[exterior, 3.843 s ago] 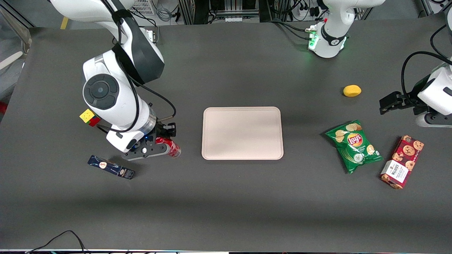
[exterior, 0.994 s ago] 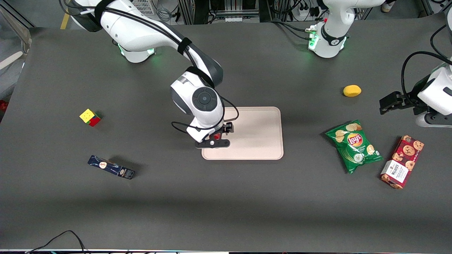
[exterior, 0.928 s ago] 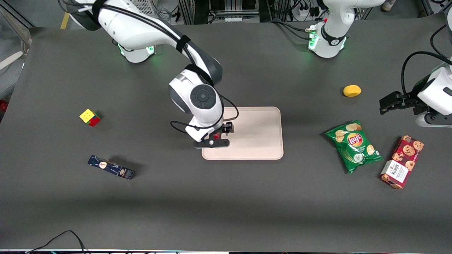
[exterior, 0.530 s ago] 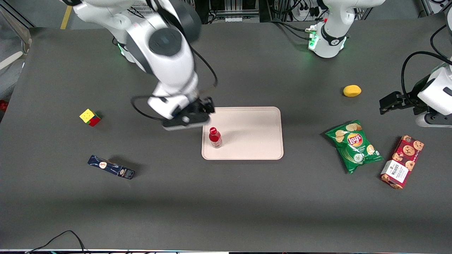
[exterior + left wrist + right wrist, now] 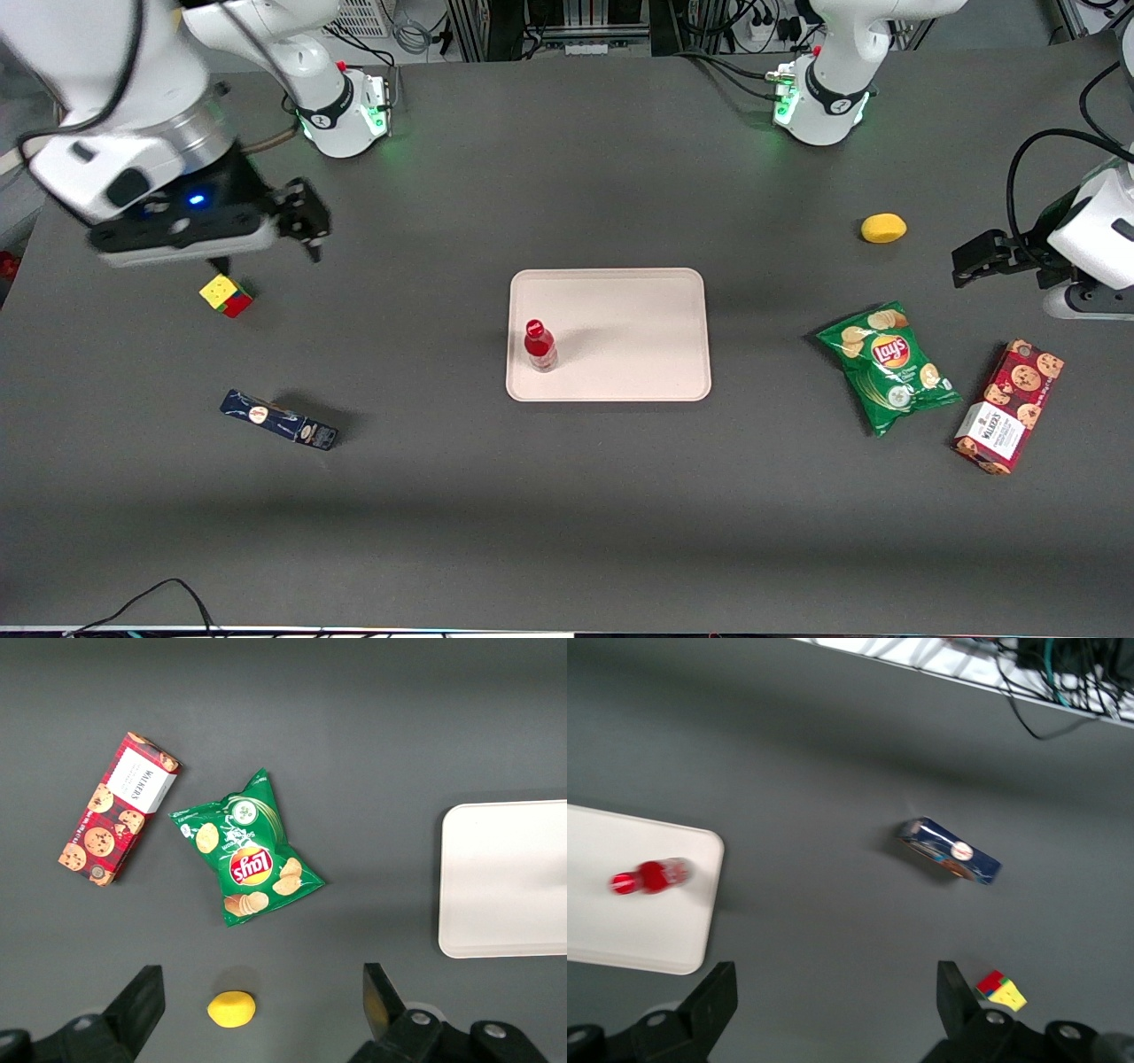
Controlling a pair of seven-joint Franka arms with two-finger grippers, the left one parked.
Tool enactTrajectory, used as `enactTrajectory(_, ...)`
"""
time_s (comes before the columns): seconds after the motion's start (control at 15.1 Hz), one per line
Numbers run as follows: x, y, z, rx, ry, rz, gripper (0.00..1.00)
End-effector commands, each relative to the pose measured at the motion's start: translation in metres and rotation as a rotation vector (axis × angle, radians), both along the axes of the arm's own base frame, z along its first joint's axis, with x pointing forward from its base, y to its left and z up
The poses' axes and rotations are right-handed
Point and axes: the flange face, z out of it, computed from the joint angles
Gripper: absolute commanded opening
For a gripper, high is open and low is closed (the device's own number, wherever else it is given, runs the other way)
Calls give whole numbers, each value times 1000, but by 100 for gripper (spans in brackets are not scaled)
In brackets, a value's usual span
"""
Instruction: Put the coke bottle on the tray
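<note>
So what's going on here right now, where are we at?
The coke bottle stands upright on the tray, near the edge toward the working arm's end. The gripper is open, holds nothing and hangs high above the table near the puzzle cube, well clear of the tray. The placement looks done.

front view looks down overhead; both wrist views share the tray.
</note>
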Motion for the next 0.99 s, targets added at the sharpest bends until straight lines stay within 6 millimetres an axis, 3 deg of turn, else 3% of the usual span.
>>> enactTrajectory(0.0,25,-58,-31,71,43,-89,100)
enactTrajectory(0.13,32,-104,-49,164,41,-161,100)
enactTrajectory(0.33,21,-137,-76,169,-4,-206,100)
enactTrajectory(0.73,16,-183,-72,151,12,-283,100)
enactTrajectory(0.93,17,-190,-70,149,6,-299,100)
